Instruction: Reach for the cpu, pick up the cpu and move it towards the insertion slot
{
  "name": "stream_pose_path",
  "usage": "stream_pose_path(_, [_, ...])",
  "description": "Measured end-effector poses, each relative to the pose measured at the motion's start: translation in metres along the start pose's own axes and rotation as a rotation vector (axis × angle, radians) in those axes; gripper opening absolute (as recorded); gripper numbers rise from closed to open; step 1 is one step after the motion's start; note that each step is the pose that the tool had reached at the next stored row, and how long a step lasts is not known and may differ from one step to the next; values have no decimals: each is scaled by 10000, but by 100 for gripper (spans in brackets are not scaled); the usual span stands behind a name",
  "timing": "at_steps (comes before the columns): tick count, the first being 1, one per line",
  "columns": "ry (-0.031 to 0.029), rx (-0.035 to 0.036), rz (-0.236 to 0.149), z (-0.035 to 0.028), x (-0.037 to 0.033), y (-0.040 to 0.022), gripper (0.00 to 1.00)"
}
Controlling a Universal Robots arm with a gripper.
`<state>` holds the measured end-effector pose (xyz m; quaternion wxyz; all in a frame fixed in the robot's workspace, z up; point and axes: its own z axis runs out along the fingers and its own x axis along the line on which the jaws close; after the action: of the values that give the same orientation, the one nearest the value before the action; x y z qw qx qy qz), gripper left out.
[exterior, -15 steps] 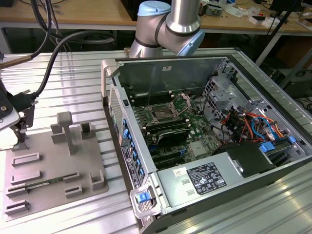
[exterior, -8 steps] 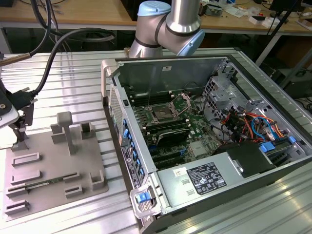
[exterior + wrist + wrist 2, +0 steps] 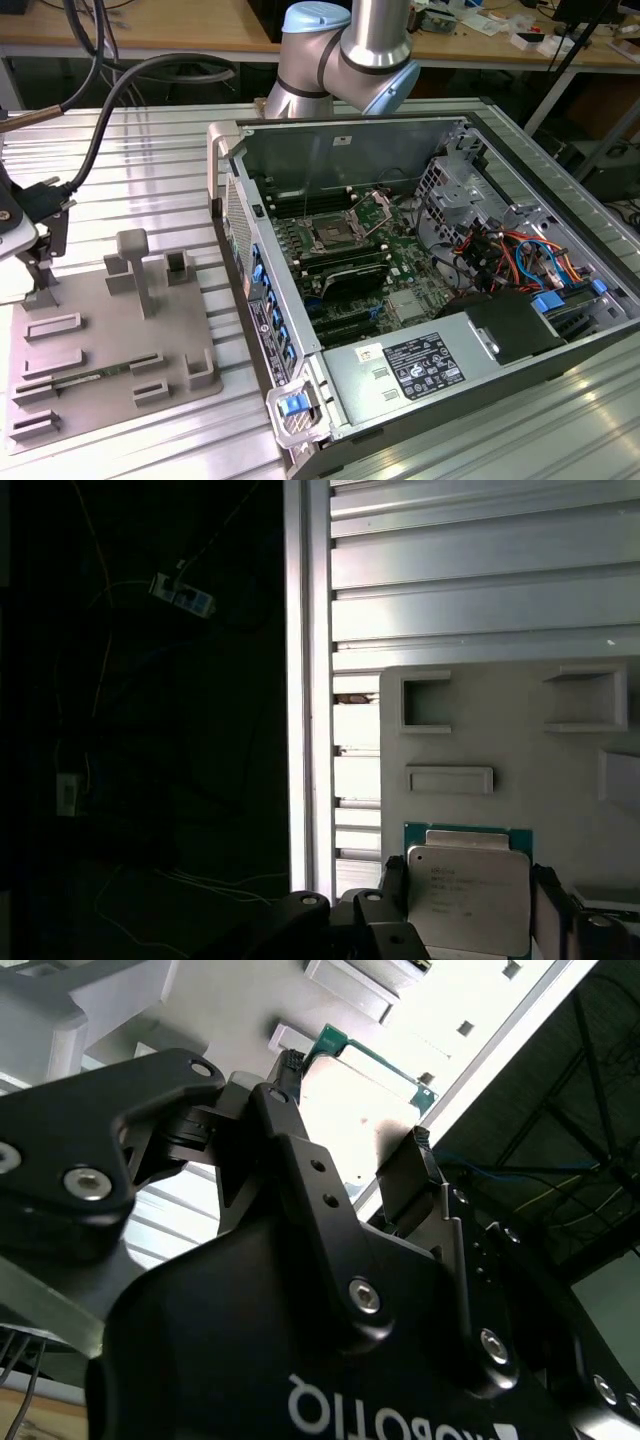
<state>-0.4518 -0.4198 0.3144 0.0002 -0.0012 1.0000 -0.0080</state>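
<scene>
Black two-fingered hand point(image 3: 357, 1105) pinching the thin, square, silvery-topped cpu point(image 3: 468, 900) over the grey plastic fixture point(image 3: 560, 740).
Grip narrow, on two opposite chip edges; the shiny-framed square insertion slot point(image 3: 330, 235) lies well apart toward the exterior view's right, inside the open computer case point(image 3: 300, 165).

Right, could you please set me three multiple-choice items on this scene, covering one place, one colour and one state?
1. Where is the cpu? A on a chair; B held in the gripper; C on the floor.
2. What colour is the cpu's rim? A green; B red; C yellow.
3. The computer case is: A closed; B open; C upside down.
B: the first wrist view shows it gripped at the grey fixture plate. A: green edging shows. B: its insertion slot lies exposed.
</scene>
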Motion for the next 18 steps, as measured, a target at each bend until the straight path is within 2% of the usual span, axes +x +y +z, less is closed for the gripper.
stream_pose_path(18, [0,-7,0,-84,0,-2,55])
